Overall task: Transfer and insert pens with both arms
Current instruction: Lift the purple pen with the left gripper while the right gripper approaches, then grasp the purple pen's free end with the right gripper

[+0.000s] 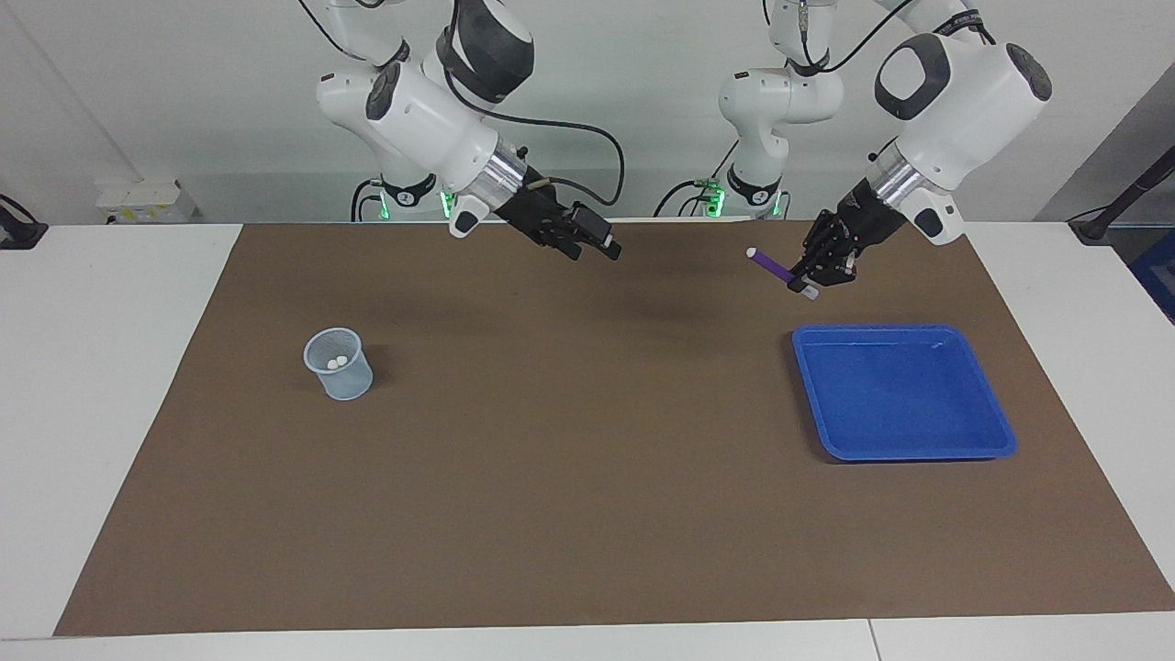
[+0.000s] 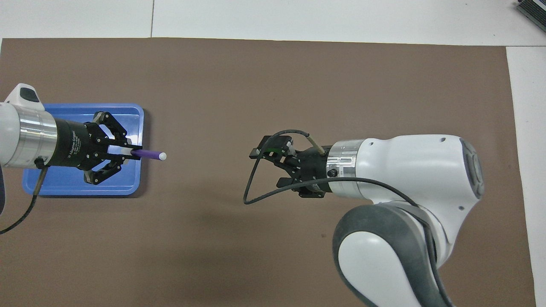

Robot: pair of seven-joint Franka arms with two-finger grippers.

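Purple pen [image 1: 777, 268] is sitting clamped in my left pincer [image 1: 812, 280], raised beside the blue tray [image 1: 996, 427]; my right pincer [image 1: 592, 246] is hanging wide over the table [image 1: 587, 477]

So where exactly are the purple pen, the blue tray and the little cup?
purple pen [image 1: 773, 264], facing view, middle of its purple barrel.
blue tray [image 1: 904, 450], facing view, its rim farthest from the robots.
cup [image 1: 347, 381], facing view, its outer wall.

— Any writing you can read?
— Only small white print on the black body of the left gripper [image 2: 128, 153] in the overhead view, too fine to make out.
— Anything on the tabletop [image 1: 119, 367]?
— No labels, numbers or signs I can read.
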